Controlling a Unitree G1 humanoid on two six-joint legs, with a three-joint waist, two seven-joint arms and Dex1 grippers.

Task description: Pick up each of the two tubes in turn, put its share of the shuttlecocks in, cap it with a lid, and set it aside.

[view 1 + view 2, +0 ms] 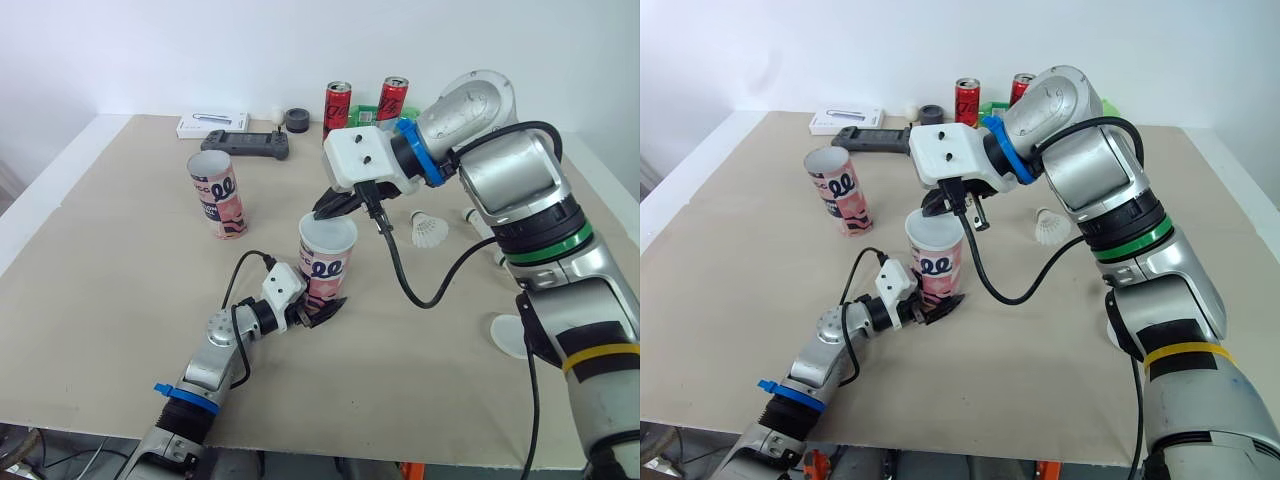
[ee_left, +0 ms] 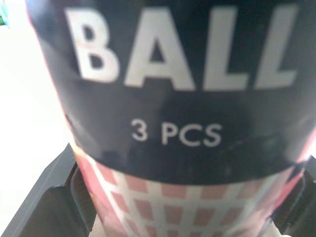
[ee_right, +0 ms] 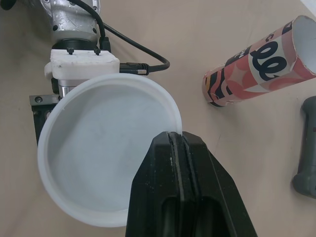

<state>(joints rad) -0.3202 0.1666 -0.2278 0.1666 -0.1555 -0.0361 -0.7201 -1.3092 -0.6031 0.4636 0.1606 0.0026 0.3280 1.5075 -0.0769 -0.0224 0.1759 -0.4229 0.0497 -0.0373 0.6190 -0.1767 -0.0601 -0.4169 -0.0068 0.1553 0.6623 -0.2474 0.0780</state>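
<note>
The left gripper (image 1: 322, 308) clamps the tube (image 1: 327, 262) upright (steadying it) so the right gripper (image 3: 177, 139), pinching the lid (image 3: 98, 143) by its rim, can cap it.

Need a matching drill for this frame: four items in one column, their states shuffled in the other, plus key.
1. near tube
2. far tube
3. lid atop near tube
4. shuttlecock

A. loose on the table
B. pinched at its rim by the right gripper
C. stands free, uncapped
D. gripped low by the left gripper

Pairs: 1-D, 2-C, 3-B, 4-A
</note>
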